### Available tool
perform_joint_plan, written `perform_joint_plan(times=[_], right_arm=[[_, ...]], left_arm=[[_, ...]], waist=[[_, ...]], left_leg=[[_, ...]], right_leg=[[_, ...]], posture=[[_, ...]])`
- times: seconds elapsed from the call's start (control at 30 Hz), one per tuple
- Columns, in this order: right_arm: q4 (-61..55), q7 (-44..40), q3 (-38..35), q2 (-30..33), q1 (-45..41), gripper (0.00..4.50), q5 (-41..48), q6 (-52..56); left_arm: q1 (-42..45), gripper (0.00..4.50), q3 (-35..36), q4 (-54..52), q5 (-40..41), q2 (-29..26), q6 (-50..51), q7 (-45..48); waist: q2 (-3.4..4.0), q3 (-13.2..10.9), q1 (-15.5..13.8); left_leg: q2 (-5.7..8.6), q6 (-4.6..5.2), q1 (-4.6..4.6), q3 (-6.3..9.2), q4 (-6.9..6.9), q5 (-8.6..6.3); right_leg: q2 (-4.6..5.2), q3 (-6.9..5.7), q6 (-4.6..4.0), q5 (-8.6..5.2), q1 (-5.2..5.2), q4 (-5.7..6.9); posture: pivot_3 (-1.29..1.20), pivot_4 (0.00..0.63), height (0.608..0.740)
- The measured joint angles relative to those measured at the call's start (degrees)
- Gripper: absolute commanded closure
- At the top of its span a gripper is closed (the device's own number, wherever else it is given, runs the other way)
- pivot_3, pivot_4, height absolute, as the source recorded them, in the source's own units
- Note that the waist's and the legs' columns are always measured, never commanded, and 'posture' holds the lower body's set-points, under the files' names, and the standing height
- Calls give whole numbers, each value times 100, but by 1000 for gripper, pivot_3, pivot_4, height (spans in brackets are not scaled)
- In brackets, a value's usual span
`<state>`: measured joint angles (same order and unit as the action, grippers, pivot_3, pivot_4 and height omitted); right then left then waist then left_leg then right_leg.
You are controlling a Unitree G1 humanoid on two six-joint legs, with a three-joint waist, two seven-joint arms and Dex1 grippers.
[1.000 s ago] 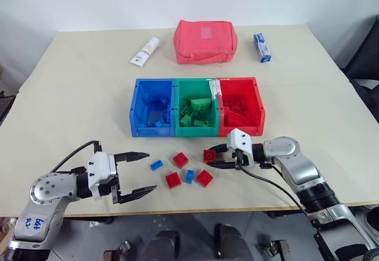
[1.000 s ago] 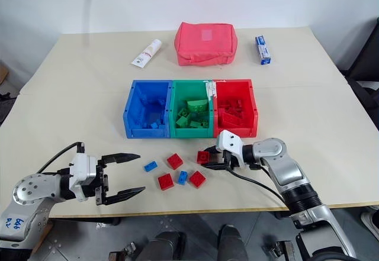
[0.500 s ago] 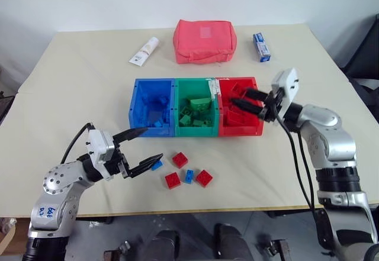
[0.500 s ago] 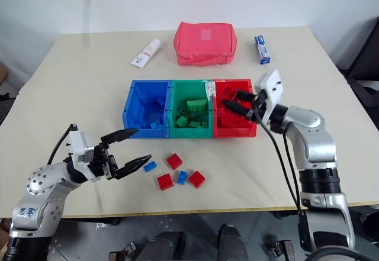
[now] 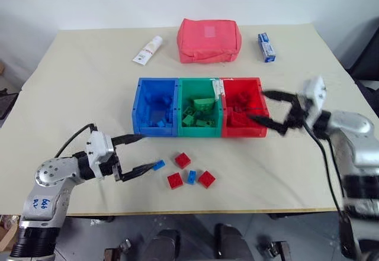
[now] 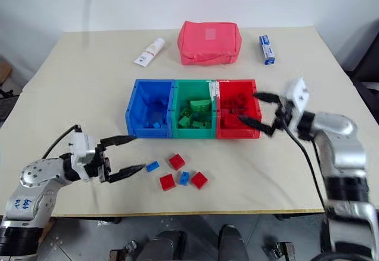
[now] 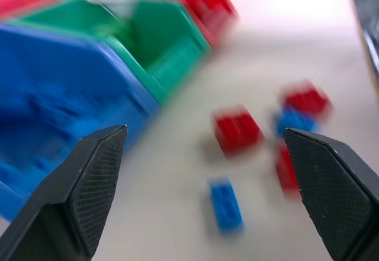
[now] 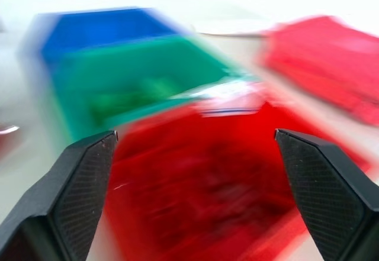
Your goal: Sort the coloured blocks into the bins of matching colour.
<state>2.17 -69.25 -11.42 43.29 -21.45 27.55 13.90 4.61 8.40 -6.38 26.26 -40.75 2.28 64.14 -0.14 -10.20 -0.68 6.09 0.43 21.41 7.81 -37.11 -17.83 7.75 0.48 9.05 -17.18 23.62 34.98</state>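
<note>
Just ahead of the open left gripper [image 5: 137, 154], between its 2 fingertips, lies a blue block [image 5: 158, 165] on the bench [image 5: 83, 95], long axis slanting toward the blue bin [image 5: 155, 108]. Well apart, the right gripper [image 5: 269, 112] hangs open and empty beside the red bin [image 5: 243, 110].

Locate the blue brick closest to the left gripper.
In the left eye view, the blue brick lies on the table in front of the blue bin, just off the left gripper's lower fingertip, left of the red bricks.
</note>
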Motion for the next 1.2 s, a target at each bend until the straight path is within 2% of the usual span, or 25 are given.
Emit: perform_joint_plan(times=[0.13, 0.27, 0.4, 0.57, 0.7, 0.83, 1.03, 1.1, 1.2], right_arm=[[-441, -497, -171, 619, 1296, 43, -154, -403], [-983, -477, -106, 687, 1821, 43, -183, -349], [-1739, -165, 540, 651, 1772, 43, -265, 203], [-2240, 529, 1926, -136, 1161, 43, -700, 819], [-2122, 1048, 2731, -644, 860, 43, -1282, 995], [-1943, 1344, 2897, -921, 809, 948, -1503, 999], [-1928, 1363, 2889, -940, 820, 3020, -1526, 985], [-1911, 1337, 2829, -941, 821, 3085, -1440, 983], [-1887, 1232, 2281, -970, 789, 3085, -964, 877]], left_arm=[[140, 0, -203, 312, -102, -21, -299, 445], [182, 0, -330, 483, -150, -14, -475, 666], [223, 0, -403, 505, -163, 16, -611, 763], [252, 0, -510, 507, -162, 19, -602, 873], [221, 0, -513, 459, -163, 25, -593, 819], [98, 0, -505, 326, -162, 25, -521, 724], [-72, 0, -478, 182, -157, 6, -417, 601], [-73, 0, -442, 82, -114, 42, -344, 487], [-69, 0, -330, -60, 47, 217, -161, 200]], waist=[[0, -1, -29], [0, 0, 55], [0, 0, 80], [0, 0, 66], [0, 0, 55], [0, 0, 55], [0, 0, 72], [0, 0, 67], [-1, 0, 60]], left_leg=[[2, 6, -6, -28, -14, -3], [-24, -1, -25, -63, -12, 0], [-47, -15, -28, -64, -12, -3], [-54, -20, -19, -63, -11, -8], [-47, -15, -18, -61, -13, -11], [-45, -13, -19, -61, -14, -13], [-51, -15, -22, -62, -12, -12], [-51, -15, -21, -62, -13, -12], [-49, -14, -21, -62, -14, -12]], right_leg=[[6, 6, 6, 3, -4, -2], [2, 0, 11, 7, -4, 4], [-17, -3, -2, 15, -1, 4], [-23, -6, -11, 18, 9, 2], [-21, -6, -15, 20, 8, 0], [-21, -5, -16, 21, 8, 0], [-26, -5, -16, 21, 8, 2], [-26, -5, -16, 21, 8, 2], [-25, -4, -16, 21, 6, 2]], posture=[[0, 150, 740], [0, 150, 740], [0, 150, 740], [0, 150, 740], [0, 150, 740], [0, 150, 740], [0, 150, 740], [0, 150, 740], [0, 150, 740]])
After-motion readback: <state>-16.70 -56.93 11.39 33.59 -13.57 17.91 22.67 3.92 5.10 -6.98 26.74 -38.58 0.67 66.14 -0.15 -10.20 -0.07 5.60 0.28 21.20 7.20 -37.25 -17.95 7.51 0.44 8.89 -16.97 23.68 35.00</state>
